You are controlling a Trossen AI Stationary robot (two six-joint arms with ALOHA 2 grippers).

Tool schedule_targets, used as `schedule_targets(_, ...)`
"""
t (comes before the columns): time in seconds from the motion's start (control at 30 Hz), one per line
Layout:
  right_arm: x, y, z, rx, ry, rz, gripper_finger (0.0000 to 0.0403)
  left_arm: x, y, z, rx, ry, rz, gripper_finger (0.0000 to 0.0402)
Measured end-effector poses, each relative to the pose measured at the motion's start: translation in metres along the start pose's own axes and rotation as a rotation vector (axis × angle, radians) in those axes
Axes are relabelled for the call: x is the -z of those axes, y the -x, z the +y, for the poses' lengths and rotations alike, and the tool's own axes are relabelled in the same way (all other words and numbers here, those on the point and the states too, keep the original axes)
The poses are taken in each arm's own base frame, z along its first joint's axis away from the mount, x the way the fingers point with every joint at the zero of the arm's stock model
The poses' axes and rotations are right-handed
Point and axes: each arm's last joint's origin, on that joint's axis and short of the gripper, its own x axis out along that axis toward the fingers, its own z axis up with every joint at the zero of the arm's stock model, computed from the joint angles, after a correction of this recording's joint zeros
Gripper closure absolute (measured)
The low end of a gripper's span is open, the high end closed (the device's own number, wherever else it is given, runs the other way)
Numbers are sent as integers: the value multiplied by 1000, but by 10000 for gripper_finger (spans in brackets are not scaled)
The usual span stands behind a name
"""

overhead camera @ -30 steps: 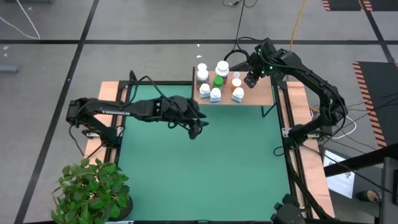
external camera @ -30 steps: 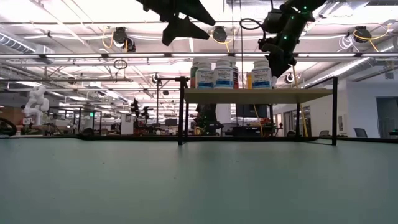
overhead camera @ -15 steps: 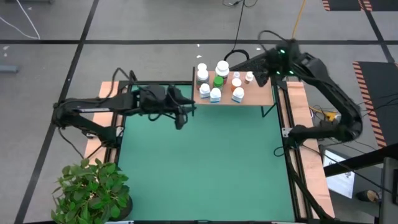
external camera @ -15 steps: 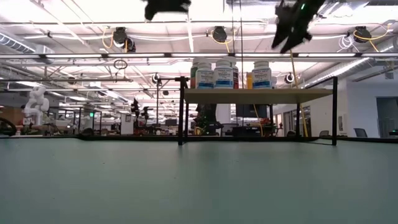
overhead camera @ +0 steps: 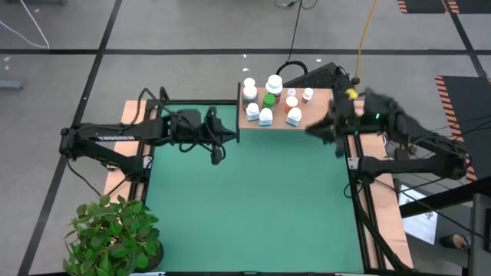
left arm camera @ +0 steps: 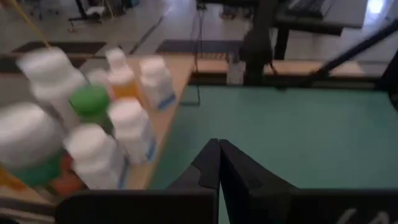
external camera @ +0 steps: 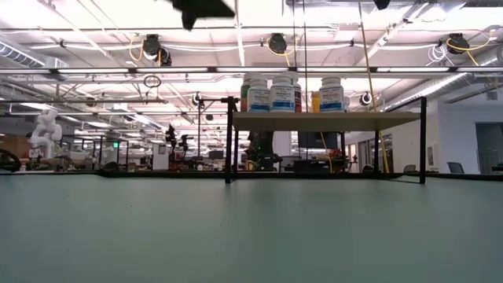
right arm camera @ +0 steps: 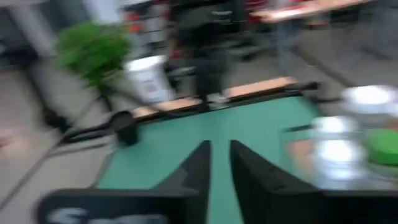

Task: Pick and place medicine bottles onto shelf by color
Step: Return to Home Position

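Several medicine bottles (overhead camera: 268, 100) with white caps stand upright on their bases in a cluster on the shelf (overhead camera: 321, 119), a wooden board on black legs at the table's far edge. Among them are a green one (overhead camera: 269, 100) and an orange one (overhead camera: 293, 115). The low view shows the bottles (external camera: 283, 94) in a row on the shelf (external camera: 369, 120). My left gripper (overhead camera: 217, 157) hangs shut over the green mat, left of the shelf, with the bottles (left arm camera: 93, 137) beside it. My right gripper (overhead camera: 321, 130) is open, blurred, just off the shelf's near right corner.
A potted plant (overhead camera: 115, 238) stands at the table's near left corner. Wooden side rails (overhead camera: 387, 222) run along both sides of the mat. The green mat (overhead camera: 253, 207) lies open in front of the shelf. Cables (overhead camera: 368, 31) lie on the floor beyond.
My right gripper has drawn back from above the shelf's right part, swinging toward the table's right and then the near side; a small white bottle now shows where it stood. My left gripper has pulled toward the table's left and risen to the low view's top edge.
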Motion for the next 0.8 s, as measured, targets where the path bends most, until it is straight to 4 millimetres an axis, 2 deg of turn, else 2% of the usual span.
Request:
schedule_targets(0.1,31,-12,10,-153,40,4,389,28,-12,-4,43,1,-54,395)
schedule_targets(0.23,75,-24,15,-208,104,94,391,64,-17,-9,126,-10,-73,398)
schedule_targets(0.3,91,-24,14,-187,141,136,396,74,-13,-10,139,-17,-61,397)
schedule_targets(0.37,98,-20,14,-193,205,128,401,82,-5,-10,142,-16,-43,395)
schedule_targets(0.53,98,6,12,-182,369,-13,402,100,22,-5,117,-26,-90,398)
schedule_targets(0.67,107,25,8,-155,400,-113,402,120,35,-2,85,0,-221,392)
schedule_targets(0.8,126,30,3,-156,368,-209,402,140,43,0,54,-14,-347,397)
